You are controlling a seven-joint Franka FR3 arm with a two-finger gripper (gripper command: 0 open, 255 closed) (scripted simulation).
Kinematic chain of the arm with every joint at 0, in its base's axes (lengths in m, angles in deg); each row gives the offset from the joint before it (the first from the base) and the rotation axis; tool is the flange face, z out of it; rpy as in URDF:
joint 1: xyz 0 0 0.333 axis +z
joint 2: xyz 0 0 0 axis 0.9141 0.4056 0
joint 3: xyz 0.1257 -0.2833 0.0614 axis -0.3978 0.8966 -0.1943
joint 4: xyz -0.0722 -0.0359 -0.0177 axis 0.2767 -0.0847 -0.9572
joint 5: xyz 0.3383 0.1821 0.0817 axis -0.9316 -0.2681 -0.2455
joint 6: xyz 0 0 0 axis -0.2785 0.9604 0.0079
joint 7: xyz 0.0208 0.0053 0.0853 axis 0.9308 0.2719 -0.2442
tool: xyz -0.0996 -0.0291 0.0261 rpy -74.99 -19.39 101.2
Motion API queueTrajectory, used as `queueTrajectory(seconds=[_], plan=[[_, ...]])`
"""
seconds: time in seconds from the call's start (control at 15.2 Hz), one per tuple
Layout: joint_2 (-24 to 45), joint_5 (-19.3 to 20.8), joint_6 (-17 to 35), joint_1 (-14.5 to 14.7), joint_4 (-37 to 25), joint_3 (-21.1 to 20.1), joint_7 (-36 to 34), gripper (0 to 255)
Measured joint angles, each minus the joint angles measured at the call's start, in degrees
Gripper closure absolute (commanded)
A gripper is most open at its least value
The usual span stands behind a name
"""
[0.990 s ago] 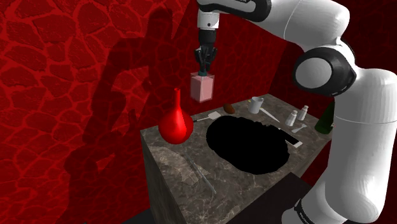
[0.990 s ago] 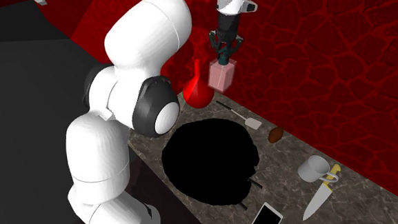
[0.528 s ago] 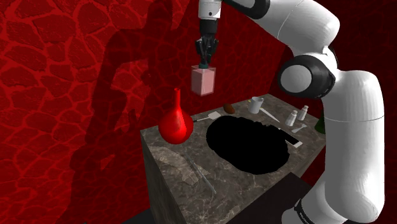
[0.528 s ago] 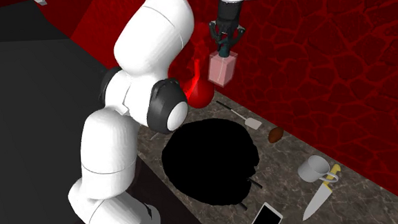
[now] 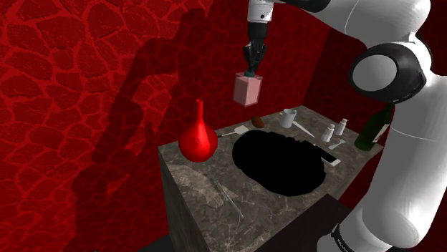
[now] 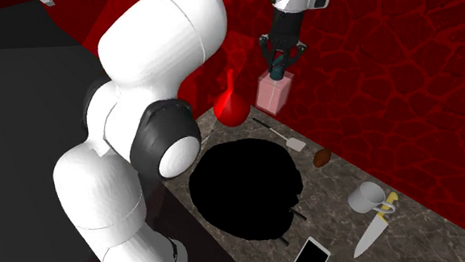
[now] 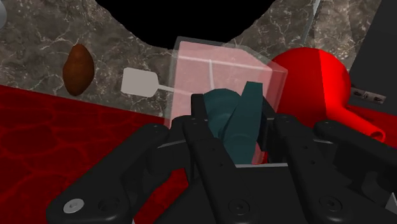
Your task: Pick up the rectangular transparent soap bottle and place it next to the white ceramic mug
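**Shoulder view.** The gripper (image 5: 252, 68) hangs fingers-down above the stone counter (image 5: 208, 187), clamped on the dark teal pump top of the soap bottle (image 5: 248, 91). The pinkish, see-through bottle dangles directly beneath it, clear of the counter. Below the gripper lie a brown object (image 5: 258, 122) and a spatula (image 5: 235, 131). The red vase (image 5: 198, 137) stands lower, towards this view's left. The white mug (image 5: 289, 118) stands lower, towards this view's right, well apart from the bottle. The arm covers part of a green bottle (image 5: 371, 132), and the sink reads as a black area (image 5: 279, 163).

**Second exterior view.** The gripper (image 6: 280, 66) pinches the bottle (image 6: 274, 94) from above. The vase (image 6: 232, 110) is just beside the bottle, clear of the arm. The mug (image 6: 365, 198) sits far below, towards this view's right, touching a knife (image 6: 376, 229). A phone (image 6: 310, 256) is cut by the frame edge.

**Wrist view.** The black fingers (image 7: 191, 127) close on the teal pump, hiding the neck of the bottle (image 7: 216, 70). Beyond the gripper, the vase (image 7: 312, 79) is partly screened by the bottle. The spatula (image 7: 140, 81) handle vanishes behind the bottle.
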Motion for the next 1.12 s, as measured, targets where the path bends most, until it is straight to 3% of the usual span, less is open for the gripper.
queueTrajectory(seconds=[0.46, 1.12], plan=[[-7.0, 0.8, 3.4, -5.2, 10.3, 3.4, 8.8, 255], [-9.4, 1.7, 4.5, -12.6, 13.5, 9.1, 22.1, 255]])
